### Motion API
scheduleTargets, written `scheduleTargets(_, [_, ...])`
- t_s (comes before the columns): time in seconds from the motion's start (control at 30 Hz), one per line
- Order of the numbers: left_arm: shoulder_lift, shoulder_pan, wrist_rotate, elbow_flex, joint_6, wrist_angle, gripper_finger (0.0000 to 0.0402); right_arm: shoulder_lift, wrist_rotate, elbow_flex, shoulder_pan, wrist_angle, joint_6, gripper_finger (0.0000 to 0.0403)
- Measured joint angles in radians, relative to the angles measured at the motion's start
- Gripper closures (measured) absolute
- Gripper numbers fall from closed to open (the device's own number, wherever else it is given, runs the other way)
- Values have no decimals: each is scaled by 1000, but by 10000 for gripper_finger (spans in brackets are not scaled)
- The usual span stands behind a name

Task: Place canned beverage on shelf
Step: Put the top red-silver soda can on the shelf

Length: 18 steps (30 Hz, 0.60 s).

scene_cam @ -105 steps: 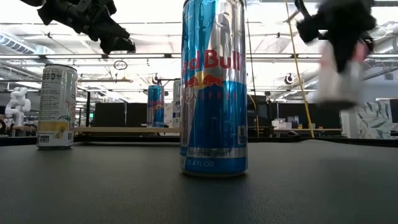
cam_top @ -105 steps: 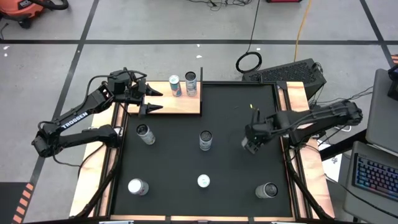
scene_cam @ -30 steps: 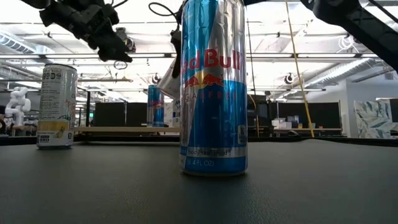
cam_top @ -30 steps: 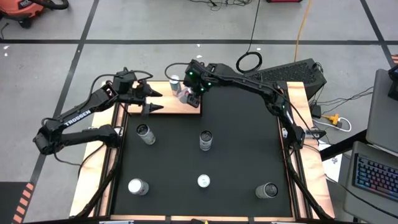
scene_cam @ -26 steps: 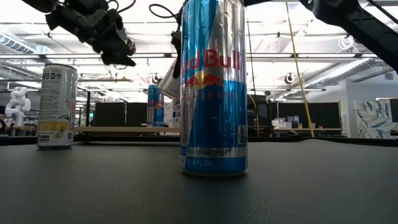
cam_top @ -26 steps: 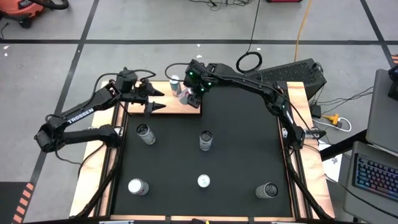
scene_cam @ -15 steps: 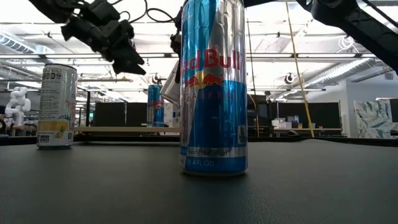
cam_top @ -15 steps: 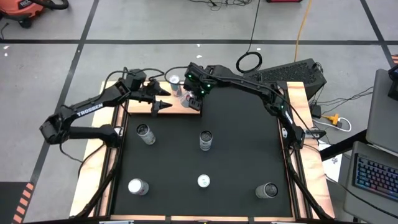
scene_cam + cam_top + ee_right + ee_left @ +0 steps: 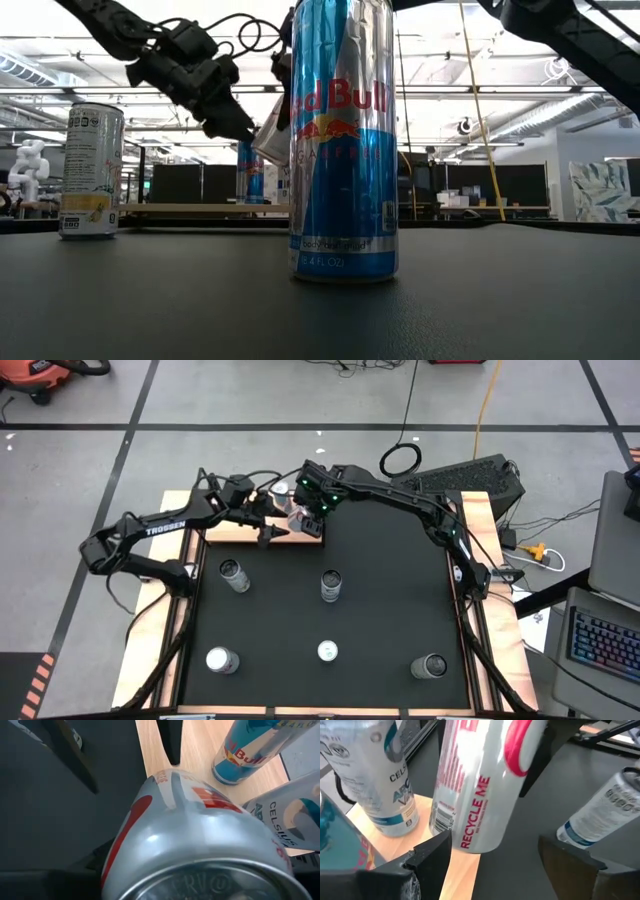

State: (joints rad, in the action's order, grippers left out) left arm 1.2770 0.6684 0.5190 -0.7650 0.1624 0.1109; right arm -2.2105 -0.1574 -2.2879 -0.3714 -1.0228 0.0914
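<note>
Left gripper [image 9: 268, 526] has swung in from the shelf's [image 9: 225, 531] outer end and now sits with fingers spread wide and empty, straddling the white can [image 9: 480, 785]. Right gripper [image 9: 308, 512] holds that can tilted above the shelf's inner end, fingers closed around it; it is not yet set down. I judge the left arm is there to take the can. A blue can [image 9: 250, 747] and a Celsius can [image 9: 385, 775] already stand on the shelf, close by.
</note>
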Motion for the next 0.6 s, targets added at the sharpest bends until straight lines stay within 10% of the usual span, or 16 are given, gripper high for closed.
scheduleTargets(0.6, [58,-27,-53,0,0,-57,121,0,6,0,5,-5,-1,124])
